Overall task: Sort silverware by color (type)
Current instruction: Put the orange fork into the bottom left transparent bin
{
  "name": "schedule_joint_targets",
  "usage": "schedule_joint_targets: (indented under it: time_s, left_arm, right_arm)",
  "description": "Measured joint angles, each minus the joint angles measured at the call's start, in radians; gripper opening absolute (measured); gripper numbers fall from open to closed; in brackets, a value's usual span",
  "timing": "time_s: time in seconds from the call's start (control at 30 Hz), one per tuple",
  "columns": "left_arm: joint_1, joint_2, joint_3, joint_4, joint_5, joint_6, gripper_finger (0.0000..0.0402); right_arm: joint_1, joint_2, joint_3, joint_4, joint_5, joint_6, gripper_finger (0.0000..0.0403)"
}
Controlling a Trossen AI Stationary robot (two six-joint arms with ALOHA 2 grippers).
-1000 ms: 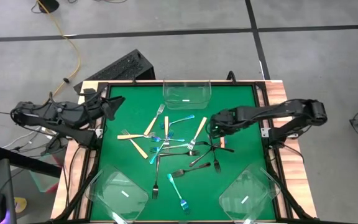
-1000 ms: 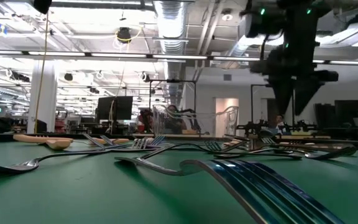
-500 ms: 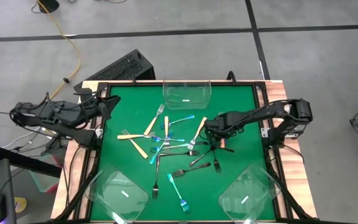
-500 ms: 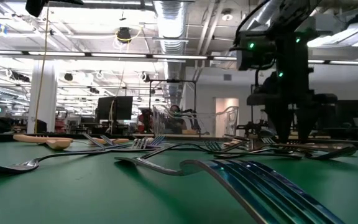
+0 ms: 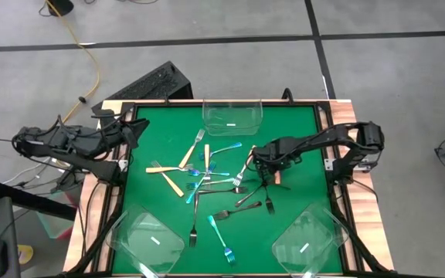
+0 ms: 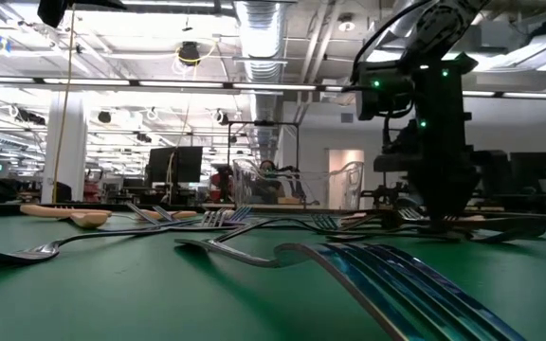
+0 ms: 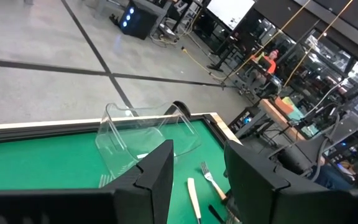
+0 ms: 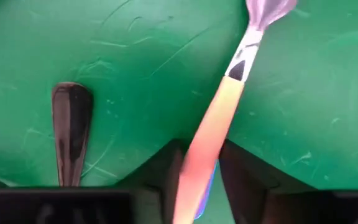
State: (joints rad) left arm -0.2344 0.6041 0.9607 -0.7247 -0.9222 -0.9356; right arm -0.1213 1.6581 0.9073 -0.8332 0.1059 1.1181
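Green bench [image 5: 300, 131] is carrying three clear tubs [image 5: 232, 114]. Forks are overlapping mid-bench; exact count hard to make out. Right claw [image 5: 255, 157], just right of the pile, is gripping a tan-handled fork [image 8: 215, 118], its handle end sticking out past the fingers. Left claw [image 5: 139, 131] is hanging released at the bench's left edge.

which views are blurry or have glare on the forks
Low view: the nearest blue-handled fork is close to the lens and soft, streaked with ceiling-light glare. Right wrist view: the tan-handled fork between the right claw's fingers is blurred. High view: evenly lit green mat, forks small but crisp.
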Motion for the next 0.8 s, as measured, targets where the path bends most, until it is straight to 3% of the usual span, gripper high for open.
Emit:
schedule_joint_targets:
  time_s: [0.2,0.43,0.8]
  left_arm:
    - [0.000,0.000,0.000,-0.001,-0.001,0.000,0.0128]
    - [0.000,0.000,0.000,-0.002,-0.002,0.000,0.0128]
    - [0.000,0.000,0.000,-0.003,-0.002,0.000,0.0128]
  right_arm:
    - [-0.012,-0.006,0.000,0.000,-0.001,-0.018,0.0045]
    - [-0.010,-0.064,-0.002,-0.009,-0.034,-0.020,0.0059]
    - [-0.027,-0.323,-0.001,-0.032,-0.027,0.008,0.0060]
